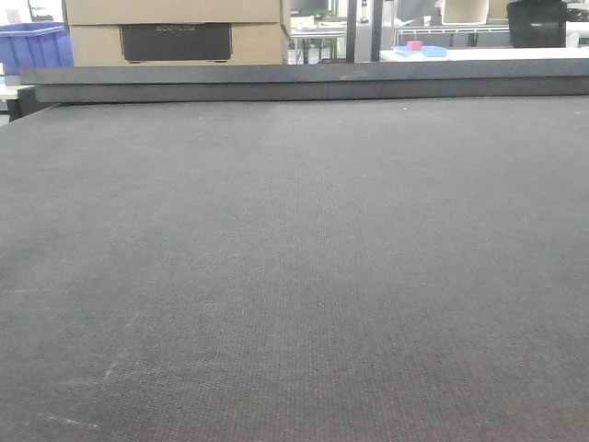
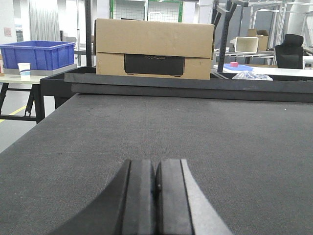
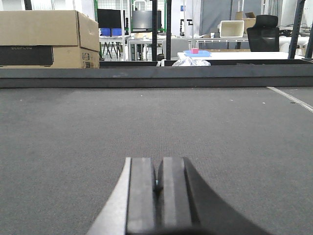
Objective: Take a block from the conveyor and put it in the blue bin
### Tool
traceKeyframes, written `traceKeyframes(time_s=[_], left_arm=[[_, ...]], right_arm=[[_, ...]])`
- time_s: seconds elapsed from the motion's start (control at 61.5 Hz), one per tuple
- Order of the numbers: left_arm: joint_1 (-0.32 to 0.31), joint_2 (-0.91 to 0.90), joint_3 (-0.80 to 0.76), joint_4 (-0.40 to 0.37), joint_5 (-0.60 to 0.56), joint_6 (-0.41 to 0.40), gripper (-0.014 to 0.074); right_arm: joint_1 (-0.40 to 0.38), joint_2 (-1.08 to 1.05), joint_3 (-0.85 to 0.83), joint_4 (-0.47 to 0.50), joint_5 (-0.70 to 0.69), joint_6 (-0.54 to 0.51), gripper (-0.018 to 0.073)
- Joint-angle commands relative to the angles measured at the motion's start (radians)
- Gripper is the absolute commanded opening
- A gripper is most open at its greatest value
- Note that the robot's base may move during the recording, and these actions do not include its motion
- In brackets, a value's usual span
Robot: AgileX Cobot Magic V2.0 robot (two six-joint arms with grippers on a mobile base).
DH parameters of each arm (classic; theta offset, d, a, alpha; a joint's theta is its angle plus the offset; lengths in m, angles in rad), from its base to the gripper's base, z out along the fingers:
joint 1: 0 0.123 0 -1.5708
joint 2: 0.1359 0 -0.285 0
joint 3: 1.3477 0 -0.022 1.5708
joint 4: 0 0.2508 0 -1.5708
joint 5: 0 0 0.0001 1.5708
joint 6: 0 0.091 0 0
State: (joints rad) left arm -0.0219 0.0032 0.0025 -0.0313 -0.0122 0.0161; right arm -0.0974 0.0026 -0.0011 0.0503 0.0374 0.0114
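Left gripper (image 2: 156, 169): its fingers (image 2: 141, 196) are pressing flat together with nothing between them, riding low and pointing along the belt (image 2: 205, 132).
Right gripper (image 3: 157, 169): it is doing the same, pads meeting along one thin seam and holding nothing.
Fingers: dark, matte, blocky pads with smooth sloping grey flanks.
Block: it is not showing on the belt in any view. A small pink thing (image 3: 194, 50) is sitting on a blue tray (image 3: 204, 53) far behind, too small to say what it is.
Step in hand: I am judging this as waiting for a block, with the grasp not yet begun.
Doing it well: I am advising that the jaws be spread wide before a block arrives and held low and square to it. They should close across two flat faces, timed to the belt's travel. The left arm seems the fitter one, the bin lying on that side.
Belt: wide, flat and dark grey, it is showing a fine woven grain and faint pale scratches near the front.
Bar (image 2: 195, 87): dark, straight and raised, it is running along the far edge.
Bin (image 2: 36, 55): blue plastic, rectangular and open-topped, it is standing on a table past the far left corner, well apart from both grippers, with a cup (image 2: 23, 69) just beside it.
Box (image 2: 154, 49): brown cardboard with a dark panel, it is sitting behind the bar.
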Motion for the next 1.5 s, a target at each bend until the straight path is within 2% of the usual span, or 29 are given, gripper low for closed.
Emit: traceKeyframes(time_s=[0.0,0.618,0.666,0.78,0.845,0.91,1.057,1.17,1.365,1.479], left_arm=[[0.003,-0.003,-0.002,-0.005,-0.014,-0.005,-0.0111],[0.003,-0.003,-0.002,-0.005,-0.029,-0.004,-0.0111],[0.003,-0.003,-0.002,-0.005,-0.062,-0.004,-0.0111],[0.003,-0.003,-0.002,-0.005,-0.118,-0.004,-0.0111],[0.005,-0.003,-0.035,-0.007,-0.052,-0.004,-0.0111],[0.005,-0.003,-0.099,-0.007,0.085,-0.004,-0.0111],[0.005,0.012,-0.284,-0.007,0.268,-0.004,-0.0111],[0.005,0.102,-0.429,0.025,0.42,-0.002,-0.0111],[0.005,0.371,-0.675,0.037,0.561,-0.002,-0.0111],[0.005,0.571,-0.821,0.031,0.723,-0.002,-0.0111]], right_arm=[[-0.004,-0.003,0.001,-0.006,-0.017,-0.001,-0.0162],[-0.004,-0.003,0.001,-0.006,-0.017,-0.001,-0.0162],[-0.004,-0.003,0.001,-0.006,-0.031,-0.001,-0.0162],[-0.004,-0.003,0.001,-0.006,-0.165,-0.001,-0.0162],[-0.004,-0.003,0.001,-0.006,-0.199,-0.001,-0.0162],[-0.004,-0.003,-0.046,-0.004,-0.178,-0.001,-0.0162],[-0.004,-0.003,-0.214,0.002,-0.049,-0.001,-0.0162],[-0.004,0.05,-0.373,0.006,0.134,-0.001,-0.0162],[-0.004,0.307,-0.645,0.008,0.53,-0.001,-0.0162],[-0.004,0.483,-0.778,0.016,0.709,-0.001,-0.0162]])
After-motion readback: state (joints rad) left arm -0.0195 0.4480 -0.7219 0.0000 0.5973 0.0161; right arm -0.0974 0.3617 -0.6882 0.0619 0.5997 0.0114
